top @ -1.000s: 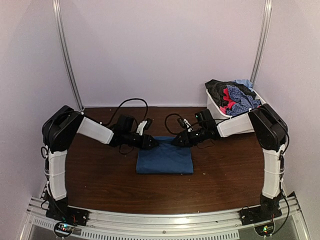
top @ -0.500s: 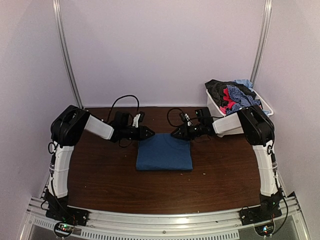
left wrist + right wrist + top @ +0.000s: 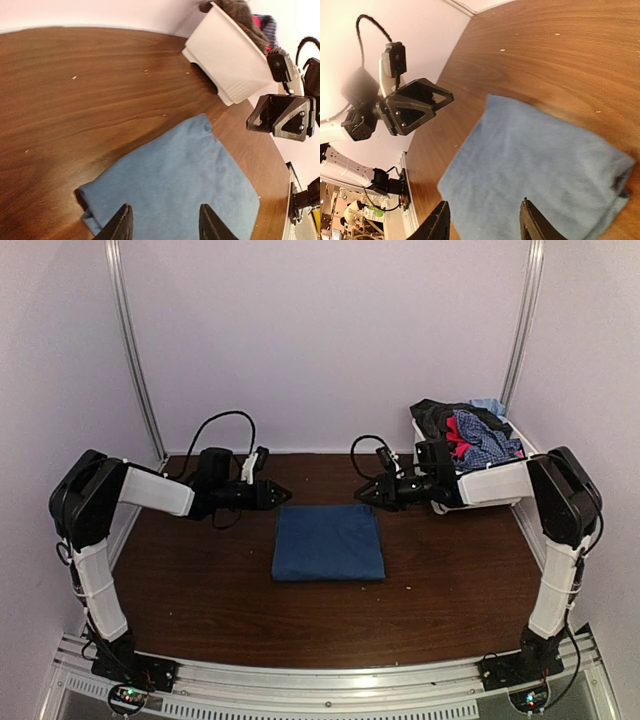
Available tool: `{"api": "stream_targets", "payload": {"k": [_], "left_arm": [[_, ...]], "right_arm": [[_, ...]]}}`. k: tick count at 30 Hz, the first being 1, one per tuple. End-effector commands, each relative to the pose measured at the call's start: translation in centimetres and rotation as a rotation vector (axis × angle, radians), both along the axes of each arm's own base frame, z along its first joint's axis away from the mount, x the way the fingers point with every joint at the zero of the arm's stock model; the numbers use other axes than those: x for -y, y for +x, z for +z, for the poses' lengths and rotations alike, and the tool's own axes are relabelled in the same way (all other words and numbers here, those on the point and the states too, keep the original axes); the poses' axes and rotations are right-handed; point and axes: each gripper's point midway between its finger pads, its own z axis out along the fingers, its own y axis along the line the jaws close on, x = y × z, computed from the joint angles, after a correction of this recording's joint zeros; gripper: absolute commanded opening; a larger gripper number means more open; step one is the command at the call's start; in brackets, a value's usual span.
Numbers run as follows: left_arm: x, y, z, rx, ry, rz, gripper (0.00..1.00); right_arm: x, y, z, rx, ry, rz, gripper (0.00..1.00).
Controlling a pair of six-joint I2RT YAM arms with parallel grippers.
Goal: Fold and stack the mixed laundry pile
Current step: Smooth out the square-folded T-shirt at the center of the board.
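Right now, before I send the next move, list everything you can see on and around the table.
folded T-shirt: one, dark blue, flat at the table's centre
laundry pile: one heap, black, red, blue-check and light blue, in the bin
bin: one, white, far right corner of the table
table: one, dark brown wood
left gripper: one, black, by the shirt's far left corner, open, empty
right gripper: one, black, by the shirt's far right corner, open, empty
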Motion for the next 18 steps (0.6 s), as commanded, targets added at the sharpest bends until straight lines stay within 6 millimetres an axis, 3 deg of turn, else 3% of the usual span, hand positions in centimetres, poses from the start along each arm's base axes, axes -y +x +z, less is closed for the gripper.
{"api": "stream_targets", "payload": {"k": [1,4,7,11,14,16,18], "left_arm": [[4.1,-5.4,2.5,0.056,-0.014,-0.156,0.46],[6.8,-9.9,1.6,0.009,-0.021,-0.242,0.47],[7.9,-12.8,-0.4,-0.045,-0.058,-0.272,0.47],[6.6,-14.2,-5.1,-0.148,-0.076,-0.23,0.46],[4.9,-14.9,-7.8,-0.209,-0.069,-0.188,0.45],[3.4,-15.3,-8.3,-0.221,-0.089,-0.16,0.45],[2.3,-15.4,-7.5,-0.188,-0.087,-0.143,0.45]], "right_arm": [[-4.0,-6.7,1.8,-0.05,0.114,0.123,0.48],[-6.1,-11.0,1.3,-0.106,0.151,0.179,0.49],[-6.8,-13.6,-1.2,-0.165,0.14,0.208,0.5],[-5.1,-14.4,-6.4,-0.254,0.098,0.185,0.49],[-2.7,-14.5,-9.8,-0.328,0.084,0.133,0.47],[-1.2,-14.6,-10.6,-0.351,0.089,0.104,0.46],[-0.6,-15.2,-9.8,-0.348,0.093,0.104,0.46]]}}
